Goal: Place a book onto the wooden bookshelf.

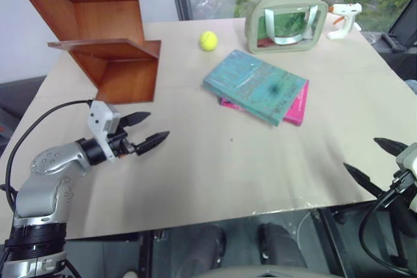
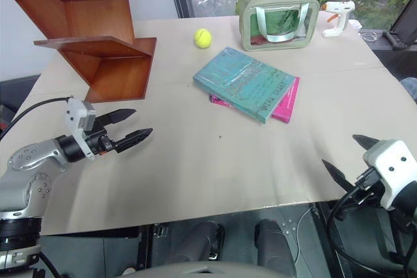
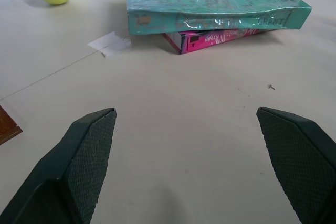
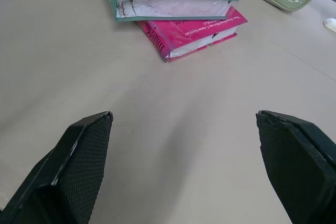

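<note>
The book (image 1: 255, 86) lay on a pink book (image 1: 296, 107), ahead of both grippers and well apart from the wooden bookshelf (image 1: 104, 30). Left gripper (image 1: 144, 131) and right gripper (image 1: 374, 158) stood wide, empty.

- The beige flat worktop (image 1: 215, 174) carries everything.
- Reddish-brown wooden bookshelf (image 1: 107, 37) stands at its far left corner.
- Yellow tennis ball (image 1: 208, 40) and pale green clear-sided bag (image 1: 285, 23) lie near the far edge.
- White glue gun (image 1: 344, 17) sits at the far right corner.
- Bright pink book (image 1: 296, 110) lies mid-worktop, under the teal mottled book (image 1: 255, 85).
</note>
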Controlling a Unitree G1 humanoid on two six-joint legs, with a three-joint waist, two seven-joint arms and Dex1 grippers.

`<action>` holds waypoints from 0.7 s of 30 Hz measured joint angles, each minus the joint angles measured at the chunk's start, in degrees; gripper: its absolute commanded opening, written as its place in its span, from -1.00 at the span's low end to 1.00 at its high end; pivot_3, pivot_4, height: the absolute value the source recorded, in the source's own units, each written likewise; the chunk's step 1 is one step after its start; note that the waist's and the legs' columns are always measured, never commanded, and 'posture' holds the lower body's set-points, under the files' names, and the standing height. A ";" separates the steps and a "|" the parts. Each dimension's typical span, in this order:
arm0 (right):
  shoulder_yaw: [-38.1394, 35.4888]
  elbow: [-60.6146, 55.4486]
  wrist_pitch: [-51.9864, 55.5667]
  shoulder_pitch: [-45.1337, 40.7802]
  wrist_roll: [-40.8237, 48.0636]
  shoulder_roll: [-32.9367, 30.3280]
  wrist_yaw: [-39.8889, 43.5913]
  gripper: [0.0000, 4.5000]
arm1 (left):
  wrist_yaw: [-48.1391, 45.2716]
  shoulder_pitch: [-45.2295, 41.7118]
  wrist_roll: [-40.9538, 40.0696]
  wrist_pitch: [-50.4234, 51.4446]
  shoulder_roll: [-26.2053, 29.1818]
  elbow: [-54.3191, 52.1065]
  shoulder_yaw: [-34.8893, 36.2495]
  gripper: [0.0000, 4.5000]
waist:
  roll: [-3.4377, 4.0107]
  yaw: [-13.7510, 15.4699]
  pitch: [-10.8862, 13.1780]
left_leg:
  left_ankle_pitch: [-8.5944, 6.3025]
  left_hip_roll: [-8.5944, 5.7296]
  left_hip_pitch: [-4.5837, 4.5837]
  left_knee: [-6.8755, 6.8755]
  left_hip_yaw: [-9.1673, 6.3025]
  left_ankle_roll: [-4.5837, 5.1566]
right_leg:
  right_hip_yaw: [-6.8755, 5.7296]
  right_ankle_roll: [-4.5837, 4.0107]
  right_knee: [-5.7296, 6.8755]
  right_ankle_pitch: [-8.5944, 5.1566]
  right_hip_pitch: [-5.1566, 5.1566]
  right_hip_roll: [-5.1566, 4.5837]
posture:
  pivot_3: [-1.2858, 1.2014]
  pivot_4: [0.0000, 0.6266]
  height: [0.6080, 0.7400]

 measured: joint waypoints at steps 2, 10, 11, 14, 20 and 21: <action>0.83 0.42 0.47 -1.12 -0.39 -0.31 -0.39 0.88 | -0.04 0.12 -0.03 0.01 0.01 -0.06 0.14 1.00 | 0.00 0.00 0.00 | 0.00 0.00 0.00 0.00 0.00 0.00 | 0.00 0.00 0.00 0.00 0.00 0.00 | 0.03 -0.52 1.00; 27.15 21.67 4.66 -32.05 -11.11 -1.46 -7.74 -0.65 | -3.41 -2.93 -4.55 1.41 -1.23 -8.59 -4.16 1.00 | -0.11 -1.17 0.14 | 0.16 0.07 0.00 -0.01 0.05 -0.24 | -0.26 -0.07 -0.02 0.12 -0.04 -0.10 | 0.03 -0.52 1.00; 28.82 22.75 4.66 -33.46 -11.85 -0.99 -8.02 -0.85 | -3.39 -2.95 -4.99 1.73 -1.25 -8.78 -4.27 1.00 | -0.10 -1.05 0.14 | 0.17 0.07 -0.17 -0.02 0.05 -0.25 | -0.25 -0.11 0.01 0.10 -0.25 -0.10 | 0.03 -0.52 1.00; 32.32 25.58 4.88 -38.72 -13.05 1.23 -8.90 -0.98 | -2.93 -2.90 -5.61 2.71 -1.33 -9.90 -4.61 1.00 | -0.10 -1.29 0.14 | 0.14 0.03 -0.48 -0.04 0.07 -0.21 | -0.15 -0.13 -0.08 0.09 -0.56 -0.08 | 0.03 -0.52 1.00; 38.09 33.41 1.79 -44.21 -16.72 5.43 -10.06 -0.98 | -2.56 -2.48 -5.55 2.68 -2.32 -10.52 -5.21 1.00 | -0.09 -1.40 0.15 | 0.12 -0.03 -0.39 -0.05 0.12 -0.18 | -0.11 -0.12 -0.07 0.09 -0.50 -0.10 | 0.03 -0.52 1.00; 38.79 34.48 1.17 -44.70 -17.00 6.36 -10.19 -0.98 | -2.53 -2.38 -5.52 2.66 -2.47 -10.52 -5.28 1.00 | -0.08 -1.36 0.16 | 0.12 -0.03 -0.39 -0.05 0.10 -0.19 | -0.12 -0.12 -0.03 0.09 -0.51 -0.10 | 0.03 -0.52 1.00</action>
